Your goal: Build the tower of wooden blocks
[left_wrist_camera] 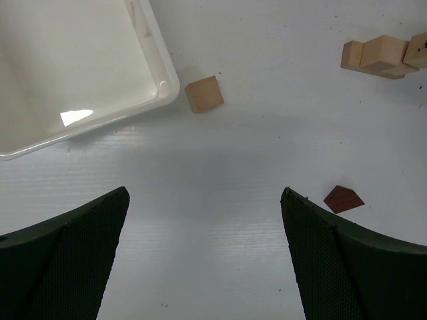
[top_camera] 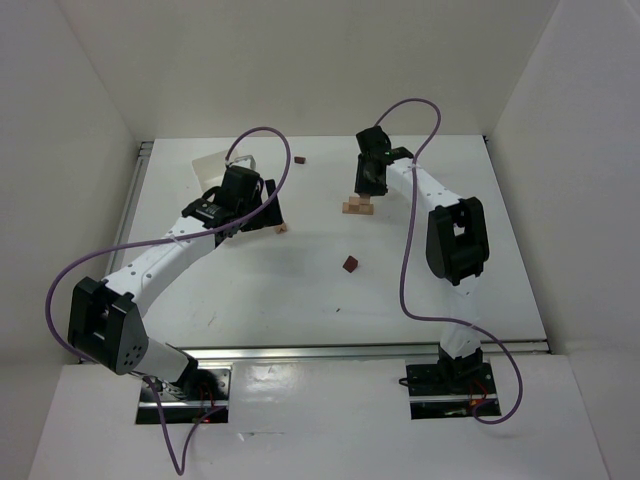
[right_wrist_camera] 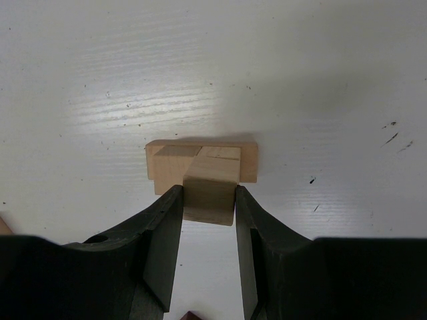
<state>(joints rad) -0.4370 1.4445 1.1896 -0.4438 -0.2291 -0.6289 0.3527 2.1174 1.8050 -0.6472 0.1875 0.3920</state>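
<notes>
The wood block tower [top_camera: 358, 207] is a low stack of tan pieces at the table's far middle. In the right wrist view it shows as a flat plank [right_wrist_camera: 248, 163] with a cube [right_wrist_camera: 170, 162] on it. My right gripper [right_wrist_camera: 208, 192] is shut on a second tan cube [right_wrist_camera: 212, 175], held right over that stack; I cannot tell whether it rests on it. My left gripper [left_wrist_camera: 205, 195] stands wide open and empty above bare table. A loose tan cube [left_wrist_camera: 203, 93] lies ahead of it and a maroon block [left_wrist_camera: 343, 199] beside its right finger. The stack [left_wrist_camera: 380, 55] also shows there.
A white tray [left_wrist_camera: 157, 63] lies by the loose tan cube, partly under the left arm in the top view [top_camera: 215, 163]. One maroon block [top_camera: 349, 264] lies mid-table and another [top_camera: 301, 158] near the back wall. White walls close in three sides.
</notes>
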